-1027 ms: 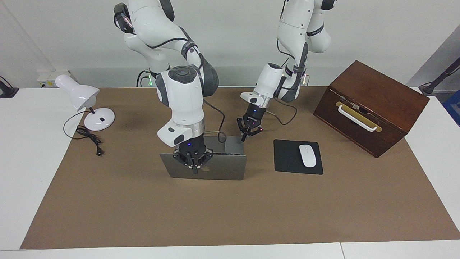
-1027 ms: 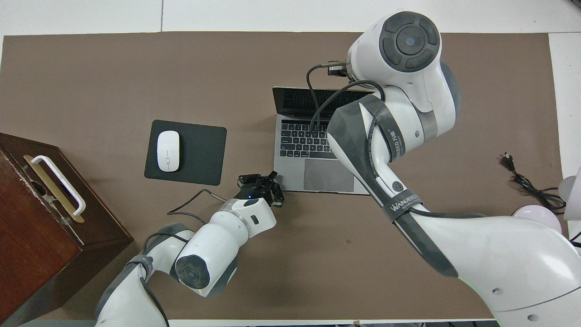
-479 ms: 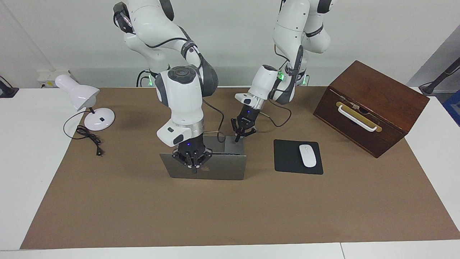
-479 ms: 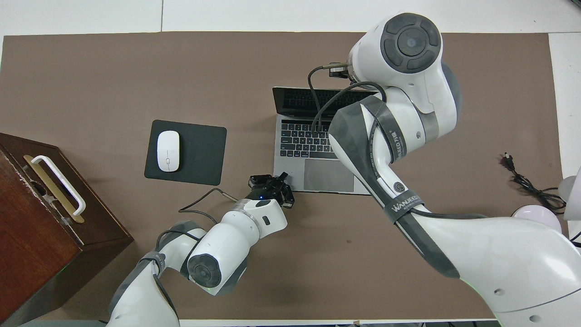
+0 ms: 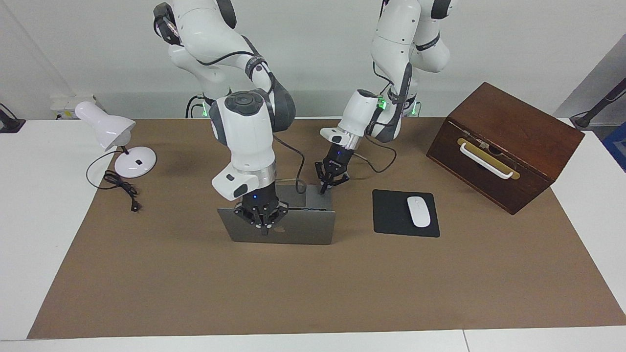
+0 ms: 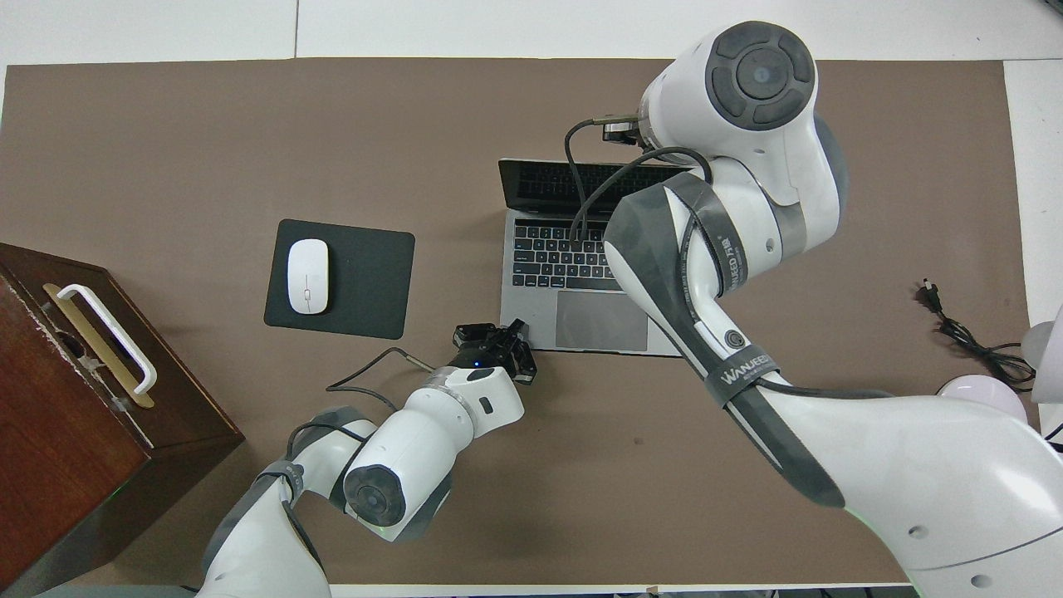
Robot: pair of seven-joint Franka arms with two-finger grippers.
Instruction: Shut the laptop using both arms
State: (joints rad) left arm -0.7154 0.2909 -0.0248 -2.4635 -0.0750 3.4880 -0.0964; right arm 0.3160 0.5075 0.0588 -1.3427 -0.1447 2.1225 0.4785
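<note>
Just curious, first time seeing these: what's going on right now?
Right gripper shut, on the laptop lid's back. Left gripper shut, at the deck's near corner. Laptop open. Nothing blocking.

White mouse (image 5: 418, 211) on black mouse pad (image 5: 391, 215), wooden box (image 5: 506, 144) — white-handled, white desk lamp (image 5: 115, 139)

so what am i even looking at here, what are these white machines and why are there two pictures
Two white robot arms at a table, photographed from two spots: one camera faces the robots, the other looks down from above their own end. On the brown mat stands an open laptop. The right tool, shut, is at the top edge of the lid's back. The left tool, shut, is at the corner of the keyboard deck nearest the robots. Neither holds anything. Toward the left arm's end lie a mouse on a black pad and a wooden box; toward the right arm's end, a white lamp.
</note>
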